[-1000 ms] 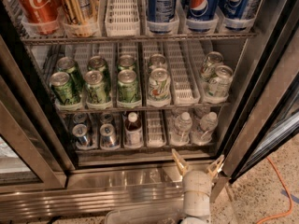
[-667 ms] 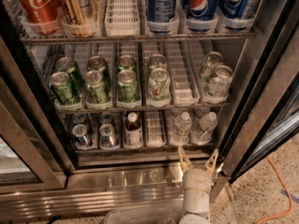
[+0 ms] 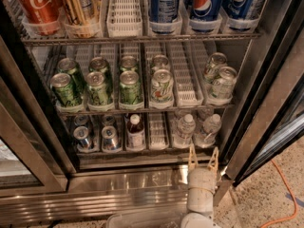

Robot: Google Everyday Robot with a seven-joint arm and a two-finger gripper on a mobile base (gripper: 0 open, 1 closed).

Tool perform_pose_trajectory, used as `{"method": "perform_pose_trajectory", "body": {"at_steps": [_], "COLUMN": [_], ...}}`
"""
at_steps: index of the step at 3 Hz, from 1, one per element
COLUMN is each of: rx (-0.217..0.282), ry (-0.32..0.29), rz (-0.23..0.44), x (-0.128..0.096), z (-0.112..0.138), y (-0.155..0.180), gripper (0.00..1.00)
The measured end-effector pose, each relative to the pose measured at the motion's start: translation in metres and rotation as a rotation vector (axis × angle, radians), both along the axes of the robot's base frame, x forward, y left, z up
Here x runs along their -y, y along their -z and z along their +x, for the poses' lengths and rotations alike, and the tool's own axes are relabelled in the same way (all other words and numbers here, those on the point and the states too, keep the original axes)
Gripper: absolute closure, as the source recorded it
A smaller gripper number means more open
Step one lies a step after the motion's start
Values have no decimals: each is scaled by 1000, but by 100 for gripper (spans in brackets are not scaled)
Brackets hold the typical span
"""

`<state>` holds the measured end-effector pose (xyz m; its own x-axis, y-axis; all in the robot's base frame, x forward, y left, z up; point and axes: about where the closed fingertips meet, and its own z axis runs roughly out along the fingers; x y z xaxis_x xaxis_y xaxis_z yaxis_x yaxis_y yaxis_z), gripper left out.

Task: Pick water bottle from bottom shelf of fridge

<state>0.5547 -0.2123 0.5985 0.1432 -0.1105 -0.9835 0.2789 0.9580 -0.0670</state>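
Two small clear water bottles with white caps stand side by side at the right end of the bottom shelf [image 3: 157,133] of the fridge [image 3: 118,190]: one [image 3: 185,128] and one further right [image 3: 209,126]. My gripper [image 3: 203,157] is just below and in front of them, at the shelf's front edge, pointing into the fridge. Its two pale fingers [image 3: 192,156] stand apart with nothing between them. The white wrist rises from the bottom of the view.
On the bottom shelf a dark-liquid bottle [image 3: 136,132] and silver cans [image 3: 81,137] stand to the left. Green cans [image 3: 98,87] fill the rack above. The open door frame [image 3: 266,108] is close on the right. An orange cable [image 3: 280,194] lies on the floor.
My gripper has moved forward toward the bottom shelf, and its fingertips now look closer together.
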Motion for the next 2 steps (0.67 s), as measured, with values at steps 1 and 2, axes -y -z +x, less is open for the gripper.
{"method": "perform_pose_trajectory", "body": {"at_steps": [1,2], "rx": [7,15], "ry": [32,70], "rz": [-4,-6], "x": [8,17], "z": [8,18], "y": [1,2], "gripper": [34,34]}}
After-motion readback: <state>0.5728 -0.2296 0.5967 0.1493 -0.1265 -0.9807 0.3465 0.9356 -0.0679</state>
